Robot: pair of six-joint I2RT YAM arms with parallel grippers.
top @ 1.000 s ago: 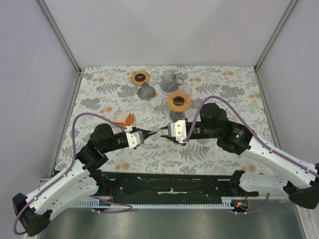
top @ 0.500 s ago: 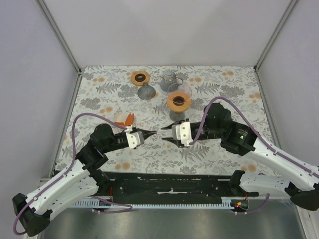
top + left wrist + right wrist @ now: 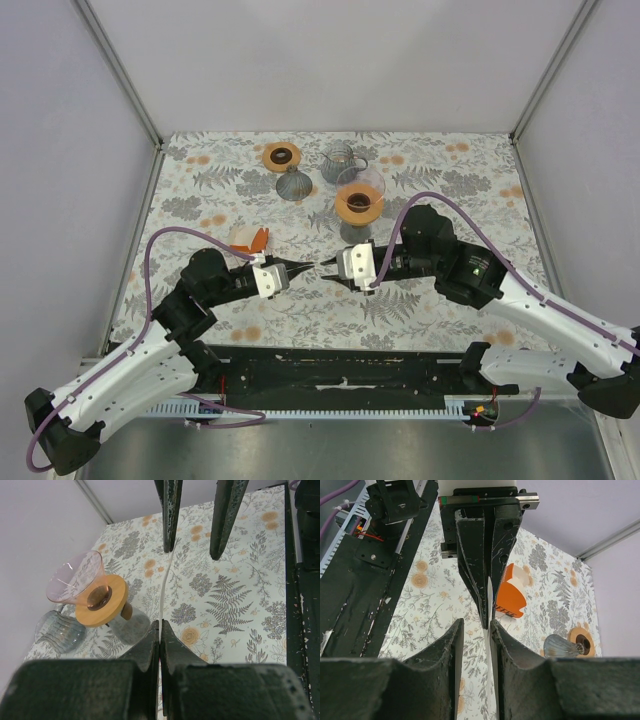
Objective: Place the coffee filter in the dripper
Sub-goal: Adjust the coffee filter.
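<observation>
The coffee filter [image 3: 163, 592] is held upright and edge-on, showing as a thin white line. My left gripper [image 3: 160, 626] is shut on its near edge, at mid-table [image 3: 303, 267]. My right gripper [image 3: 476, 625] faces it tip to tip [image 3: 328, 273] and stands open. The filter's [image 3: 489, 597] far edge lies between its fingers, against one of them and clear of the other. The dripper [image 3: 359, 203], an orange ring with a dark centre and a clear glass cone, stands just behind the right gripper; it also shows in the left wrist view [image 3: 102, 602].
An orange-and-white paper packet [image 3: 248, 238] lies left of the grippers. At the back are a second orange ring [image 3: 282, 155], a dark grey ribbed cone [image 3: 293, 184] and a clear glass jug [image 3: 342, 162]. The black base rail [image 3: 340, 368] runs along the near edge.
The right gripper drew back to the right and spread wider, then came back toward the left gripper with its jaws narrower. The left gripper stayed shut on the filter and did not move.
</observation>
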